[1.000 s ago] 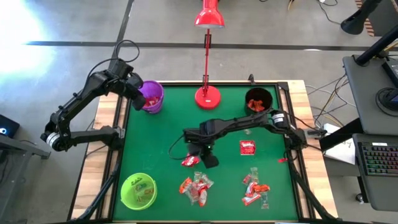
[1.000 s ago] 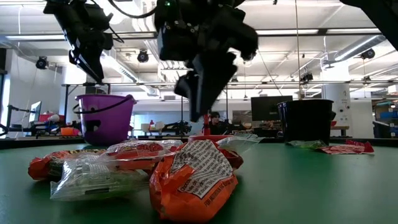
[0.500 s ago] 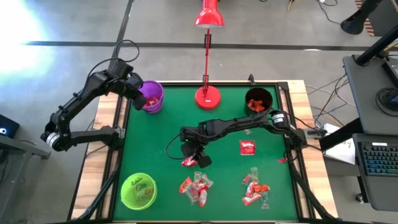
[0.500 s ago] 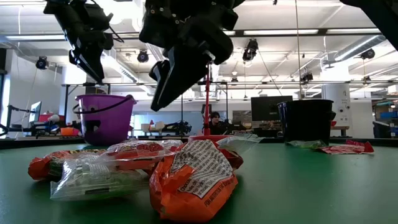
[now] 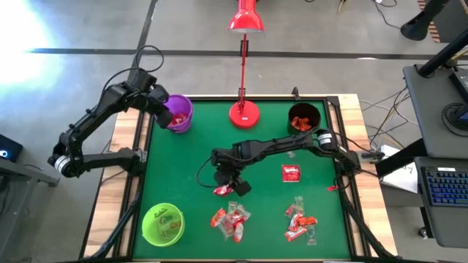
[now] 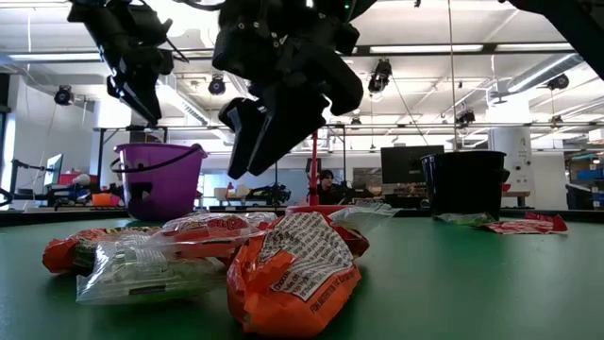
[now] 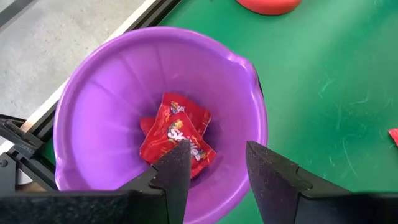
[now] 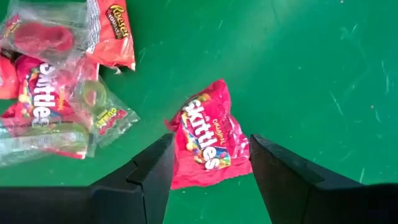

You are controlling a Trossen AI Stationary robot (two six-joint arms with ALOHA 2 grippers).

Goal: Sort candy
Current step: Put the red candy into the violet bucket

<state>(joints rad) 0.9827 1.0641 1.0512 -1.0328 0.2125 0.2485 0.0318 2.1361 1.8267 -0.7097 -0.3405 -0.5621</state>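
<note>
Candy sorting is at the pick-up step. The right gripper (image 5: 226,184) hangs over the middle of the table (image 5: 183,153), jaws about half open on either side of a red Skittles packet (image 8: 210,134) lying flat on the green surface, apart from the others. The fingers (image 8: 153,174) do not seem to touch the wrapper yet; the low view shows the gripper (image 6: 260,132) above the table.

The left gripper (image 7: 214,171) hovers over the purple cup (image 5: 178,113) at the far left corner, fingers parted and empty, with red packets (image 7: 177,134) lying in the cup's bottom (one reads Skittles).

More candy waits near the front edge: a mixed pile (image 5: 231,221) of red, orange and clear wrappers front of centre, another cluster (image 5: 301,219) toward the front right, and a lone red packet (image 5: 291,172) right of centre. The green cup (image 5: 162,223) at the front left corner holds clear-wrapped pieces; the dark cup (image 5: 304,117) at the far right holds orange ones.

Next, I judge, the right gripper must drop straight down until its tips straddle the packet, then close. A flat, slippery wrapper can slide out, so the tips need to reach the table first. By colour, it likely belongs in the purple cup.
</note>
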